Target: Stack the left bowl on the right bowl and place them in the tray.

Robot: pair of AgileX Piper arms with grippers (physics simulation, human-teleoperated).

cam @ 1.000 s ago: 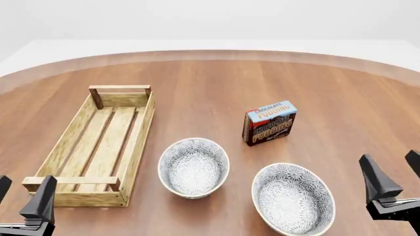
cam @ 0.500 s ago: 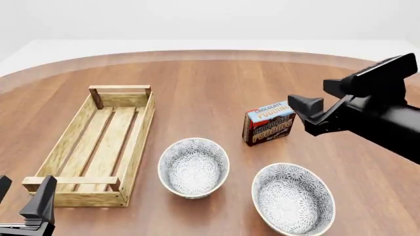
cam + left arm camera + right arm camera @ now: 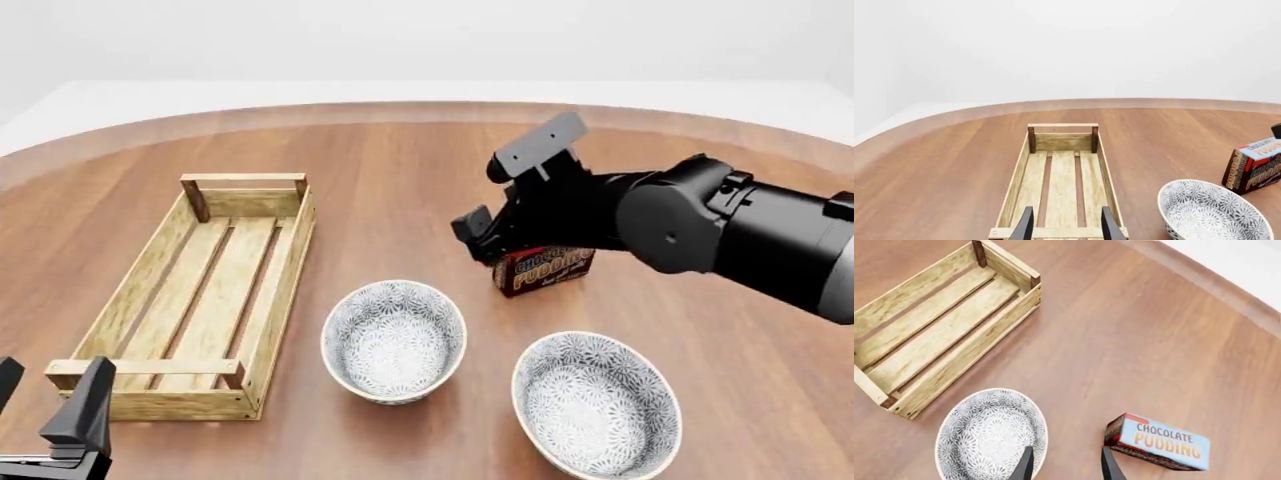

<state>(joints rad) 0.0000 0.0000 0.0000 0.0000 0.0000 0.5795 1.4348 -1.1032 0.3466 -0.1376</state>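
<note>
Bowls first: you have two of them on the table, both upright and apart from each other. Your left bowl (image 3: 394,340) sits just beside the long side of the tray (image 3: 158,300), not touching it, and your right bowl (image 3: 597,402) sits nearer the front edge, off to the right of the first. One tray is all you have, a slatted wood crate lying lengthwise away from you on the left half of the table (image 3: 400,180), with nothing in it; the left wrist view looks straight down its length (image 3: 1062,175). One chocolate pudding box (image 3: 545,268) stands behind the bowls, partly hidden in the front view by your right arm. Two arms, two claws. Your right gripper (image 3: 1066,464) hangs above the table over the gap between the left bowl (image 3: 991,437) and the pudding box (image 3: 1159,441), with its fingers (image 3: 1026,466) apart and nothing between them. Your left gripper (image 3: 1064,226) sits low at the near left corner, by the near end bar of the tray, its fingers (image 3: 1024,227) spread as well and holding nothing. Neither bowl is stacked yet, and neither is in the tray.
</note>
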